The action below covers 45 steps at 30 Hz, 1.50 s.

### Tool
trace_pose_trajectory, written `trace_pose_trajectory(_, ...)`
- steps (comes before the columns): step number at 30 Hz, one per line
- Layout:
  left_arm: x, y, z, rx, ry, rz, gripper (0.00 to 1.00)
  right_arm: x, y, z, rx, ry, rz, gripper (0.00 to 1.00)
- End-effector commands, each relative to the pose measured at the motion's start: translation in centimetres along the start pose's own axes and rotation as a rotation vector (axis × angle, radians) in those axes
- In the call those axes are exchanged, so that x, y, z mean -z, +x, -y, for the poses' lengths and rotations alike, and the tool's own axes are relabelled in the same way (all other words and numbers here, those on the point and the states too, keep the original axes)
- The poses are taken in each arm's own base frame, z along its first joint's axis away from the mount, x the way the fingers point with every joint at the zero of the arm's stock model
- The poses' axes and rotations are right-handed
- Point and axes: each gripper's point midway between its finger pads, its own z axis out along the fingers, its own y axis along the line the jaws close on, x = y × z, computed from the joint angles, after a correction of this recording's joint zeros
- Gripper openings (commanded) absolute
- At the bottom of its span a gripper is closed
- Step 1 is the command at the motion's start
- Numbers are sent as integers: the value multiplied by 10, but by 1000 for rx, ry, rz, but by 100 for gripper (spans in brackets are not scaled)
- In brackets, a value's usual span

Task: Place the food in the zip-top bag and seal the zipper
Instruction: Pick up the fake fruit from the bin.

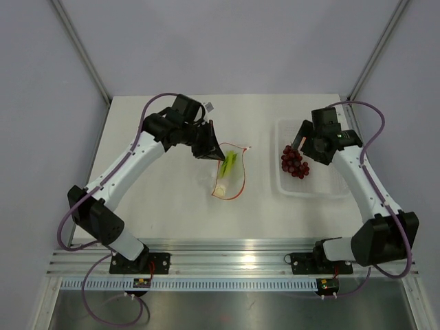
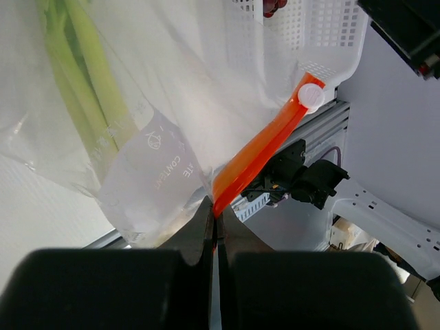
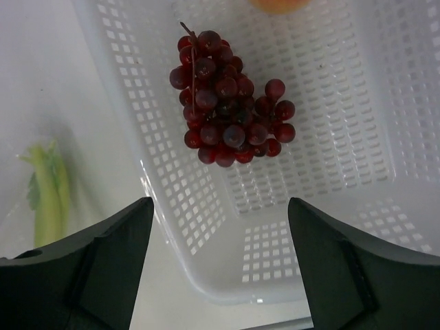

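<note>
The clear zip-top bag [image 1: 230,175] lies at the table's middle with the pale-green stalks [image 1: 228,163] inside; the stalks also show in the left wrist view [image 2: 82,82] and the right wrist view [image 3: 48,192]. My left gripper [image 1: 208,148] is shut on the bag's orange-red zipper strip [image 2: 258,155] and holds that edge up. The dark red grapes [image 1: 294,161] lie in the white perforated basket [image 1: 330,189]. My right gripper [image 1: 306,148] is open above the basket, with the grapes [image 3: 227,110] just ahead of it. The edge of the orange-pink fruit [image 3: 278,5] shows at the basket's far end.
The white basket [image 3: 330,89] stands at the right of the table. The slider tab [image 2: 311,96] sits at the far end of the zipper strip. Grey walls enclose the table; an aluminium rail [image 1: 227,261] runs along the near edge.
</note>
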Motion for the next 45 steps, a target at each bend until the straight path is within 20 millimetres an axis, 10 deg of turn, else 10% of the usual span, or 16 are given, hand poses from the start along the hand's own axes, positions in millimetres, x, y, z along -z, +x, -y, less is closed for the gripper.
trace_pose_trajectory(1, 4, -19, 23, -17, 83, 48, 0, -28, 0, -20, 106, -115, -73, 87)
trace_pose_trajectory(17, -9, -36, 27, 22, 63, 52, 0, -158, 41, -12, 186, -96, -306, 97)
trace_pose_trajectory(23, -20, -44, 24, 70, 40, 77, 0, -175, 51, 2, 186, -33, -323, 72)
trace_pose_trajectory(31, -40, -54, 26, 77, 2, 98, 0, -124, 19, 0, 135, -45, -192, 8)
trace_pose_trajectory(45, -51, -62, 42, 50, 42, 80, 0, 62, -67, -24, 43, -240, 161, 0)
